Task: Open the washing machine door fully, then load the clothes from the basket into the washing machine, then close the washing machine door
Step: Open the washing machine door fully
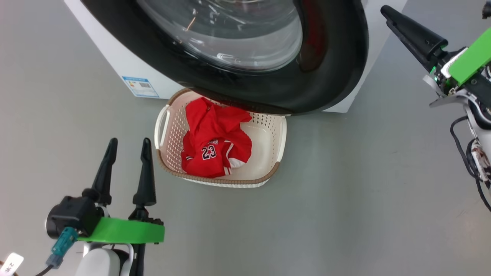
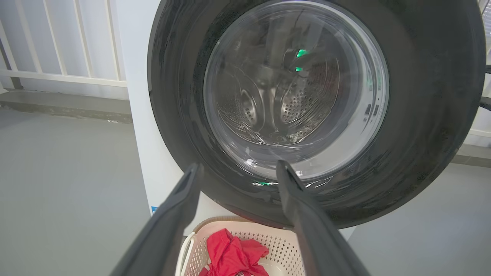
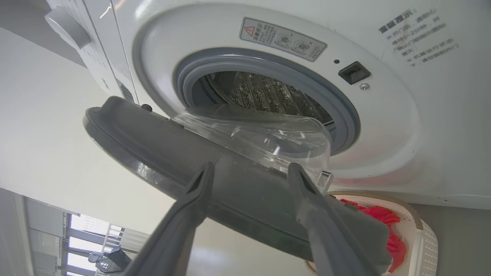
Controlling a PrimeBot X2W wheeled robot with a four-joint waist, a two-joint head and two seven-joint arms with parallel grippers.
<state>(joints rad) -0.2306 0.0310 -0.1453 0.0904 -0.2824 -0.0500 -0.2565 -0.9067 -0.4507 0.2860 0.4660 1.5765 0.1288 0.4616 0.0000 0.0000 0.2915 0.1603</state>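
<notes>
The washing machine [image 1: 115, 57] stands at the top with its door [image 1: 326, 76] swung partway out over the basket [image 1: 264, 142]. Red clothes [image 1: 215, 142], a number 23 jersey among them, lie in the basket. My left gripper [image 1: 129, 141] is open at the lower left, a short way left of the basket. In its wrist view the left gripper [image 2: 238, 165] points at the door [image 2: 422, 115], above the clothes [image 2: 234, 253]. My right gripper [image 1: 386, 16] is at the upper right. The right gripper [image 3: 250, 166] is open by the door's grey inner face [image 3: 153, 138], holding nothing. The drum [image 3: 264, 92] shows behind.
A blue label [image 1: 140, 86] marks the machine's lower front corner. A white railing [image 2: 57, 50] runs behind the machine on the left. Bare grey floor [image 1: 345, 191] spreads right of and in front of the basket. Cables [image 1: 466, 153] hang off my right arm.
</notes>
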